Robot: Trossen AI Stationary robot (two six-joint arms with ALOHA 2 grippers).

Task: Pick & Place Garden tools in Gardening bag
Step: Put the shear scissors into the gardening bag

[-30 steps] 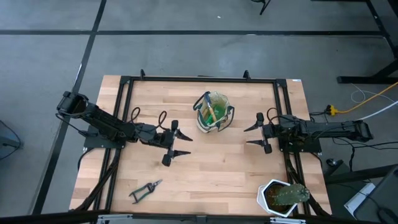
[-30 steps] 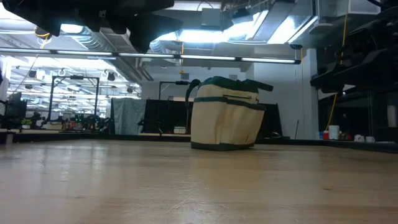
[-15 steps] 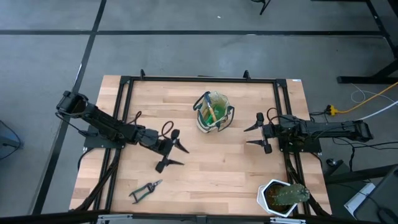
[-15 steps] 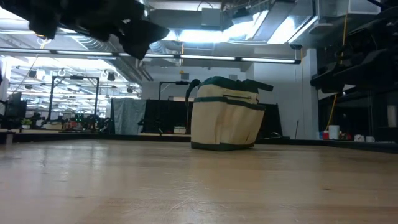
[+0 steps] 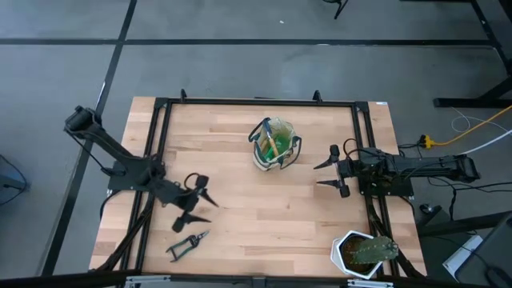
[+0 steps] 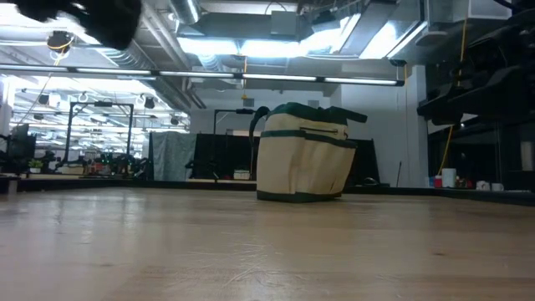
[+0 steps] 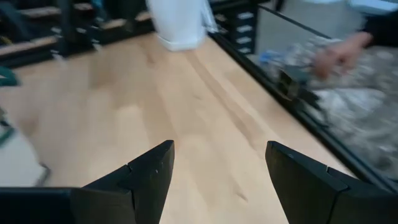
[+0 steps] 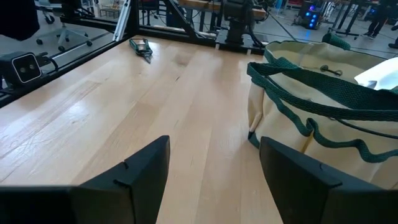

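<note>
One gardening bag (image 5: 274, 144), one pair of pruning shears (image 5: 186, 244), one potted plant (image 5: 364, 253), and two claws, left (image 5: 199, 210) and right (image 5: 326, 175), on one counter (image 5: 264, 216).

Tan-and-cream gardening bag (image 5: 274, 144) with dark green trim and loop handles, standing upright near the middle of the table's far edge, mouth open upward, something green and a slim wooden-coloured handle showing inside. Green-handled pruning shears (image 5: 186, 244) lying flat on the bare wood near the front-left corner, well apart from the bag, slanted toward the front edge.
</note>
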